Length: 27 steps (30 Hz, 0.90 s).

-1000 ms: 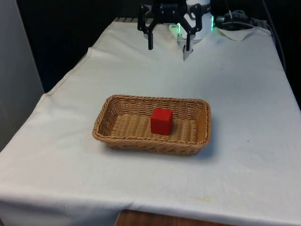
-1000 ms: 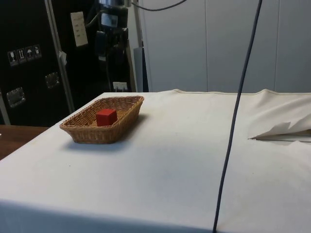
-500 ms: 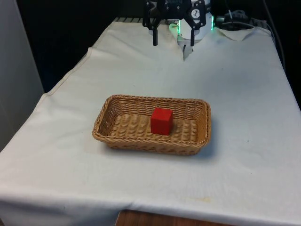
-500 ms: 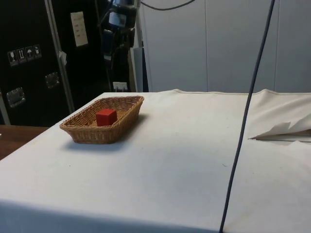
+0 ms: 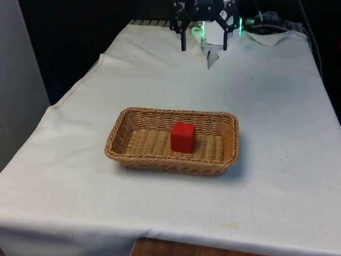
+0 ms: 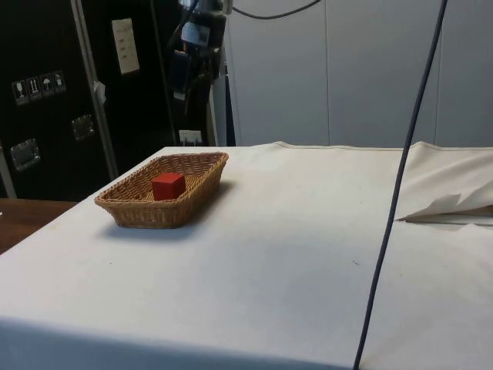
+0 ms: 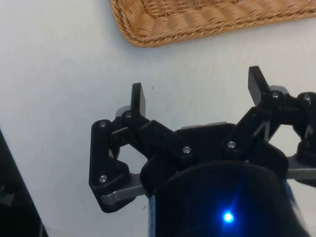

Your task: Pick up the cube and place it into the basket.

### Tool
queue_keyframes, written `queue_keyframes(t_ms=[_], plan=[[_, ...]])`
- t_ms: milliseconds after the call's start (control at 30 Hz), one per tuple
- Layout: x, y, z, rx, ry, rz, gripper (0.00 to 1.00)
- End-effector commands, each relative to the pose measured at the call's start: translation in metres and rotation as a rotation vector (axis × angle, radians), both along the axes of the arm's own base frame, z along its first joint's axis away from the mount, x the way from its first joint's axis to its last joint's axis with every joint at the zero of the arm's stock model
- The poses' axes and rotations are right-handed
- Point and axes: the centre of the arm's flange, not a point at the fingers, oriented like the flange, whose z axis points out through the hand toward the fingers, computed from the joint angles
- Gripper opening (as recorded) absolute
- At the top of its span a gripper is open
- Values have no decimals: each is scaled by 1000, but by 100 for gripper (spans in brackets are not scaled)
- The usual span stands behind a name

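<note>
A red cube [image 5: 183,137] rests upright inside the wicker basket [image 5: 118,137] in the middle of the table; the side view has the cube [image 6: 168,186] in the basket [image 6: 123,206] too. My gripper [image 5: 204,47] hangs open and empty high over the table, just behind the basket. From the side, the gripper [image 6: 187,91] is above and beyond the basket's far end. In the wrist view the two fingers [image 7: 138,98] stand wide apart over bare cloth, with the basket's rim [image 7: 163,33] beyond them.
White cloth covers the table [image 5: 277,133]. A fold of the cloth [image 5: 212,56] rises at the far end, well behind the gripper. A dark cable [image 6: 400,185] hangs across the side view. A strip of wood [image 5: 176,248] shows at the near edge.
The open gripper has drifted toward the front view's right and the table's far end. Cube and basket have not moved.
</note>
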Motion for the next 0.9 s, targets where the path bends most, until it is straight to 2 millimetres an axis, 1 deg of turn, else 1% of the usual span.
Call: queue_keyframes(t_ms=[0,67,100,167,367,400,433,667,700,733,867], plan=[[-4,2,2,0,10,10,100],[-6,2,4,0,18,18,100],[-3,2,2,2,16,15,100],[-9,3,7,0,34,31,100],[-17,6,16,0,56,66,100],[-14,6,15,9,49,60,100],[-18,6,18,1,59,69,100],[-26,10,27,7,86,108,100],[-24,9,26,14,81,104,100],[-27,10,28,8,89,114,100],[-31,13,31,9,103,133,100]])
